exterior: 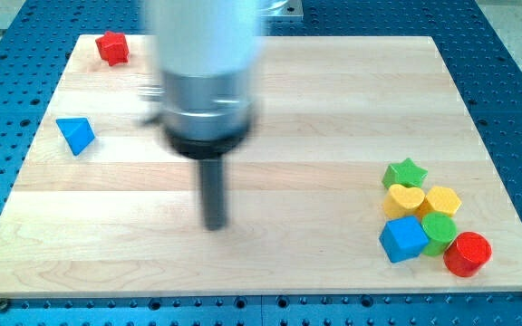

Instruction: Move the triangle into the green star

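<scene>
The blue triangle (pixel 76 135) lies near the board's left edge. The green star (pixel 405 173) sits at the view's right, at the top of a cluster of blocks. My tip (pixel 214 225) rests on the board left of centre, below and to the right of the triangle and well apart from it. It is far to the left of the green star. The arm above the tip is blurred.
Under the star sit a yellow heart (pixel 404 199), a yellow hexagon (pixel 442 200), a green cylinder (pixel 439 229), a blue cube (pixel 402 239) and a red cylinder (pixel 467 254). A red block (pixel 111 47) lies at the top left corner. The wooden board (pixel 315 109) sits on a blue perforated table.
</scene>
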